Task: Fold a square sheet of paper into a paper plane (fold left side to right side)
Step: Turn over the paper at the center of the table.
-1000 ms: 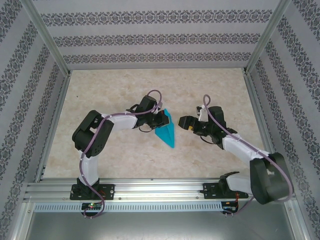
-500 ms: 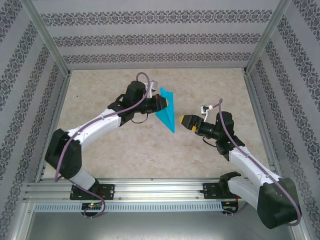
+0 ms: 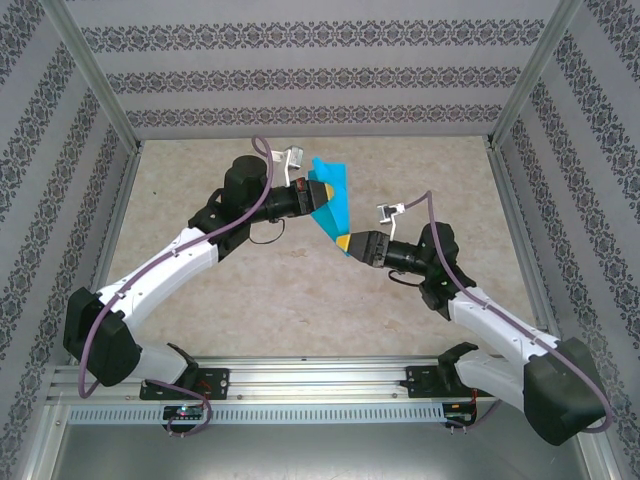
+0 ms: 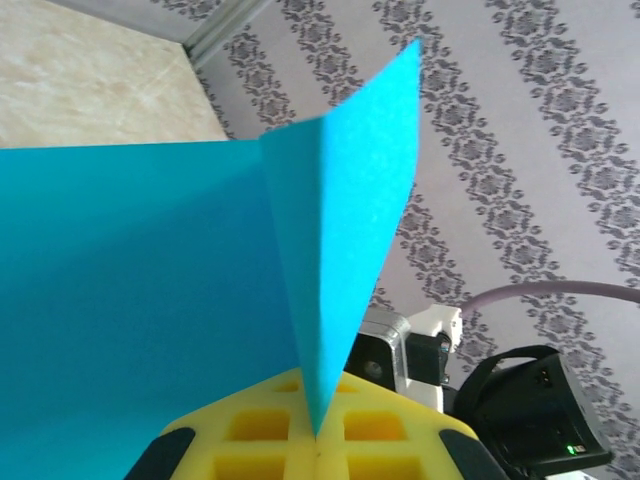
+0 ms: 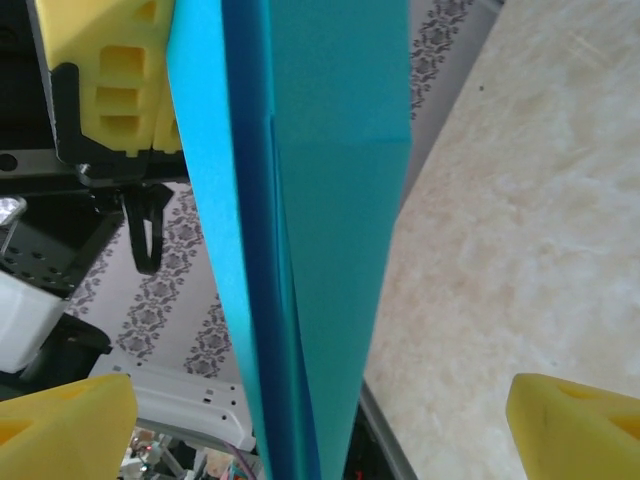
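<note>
Teal paper plane (image 3: 333, 210) pinched in closed left hand (image 3: 317, 194), tip inside the wide-open right hand (image 3: 345, 243).

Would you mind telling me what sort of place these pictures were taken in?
Probably a lab test cell: an aluminium frame encloses patterned wall panels, and the left arm and right arm stand bolted to a rail at a marble-look table.

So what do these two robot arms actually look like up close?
Both the left arm and right arm have glossy white tubular links joined by chunky black joints, each trailed by a mauve cable. The left gripper and right gripper carry yellow finger pads moulded with square hollows.
</note>
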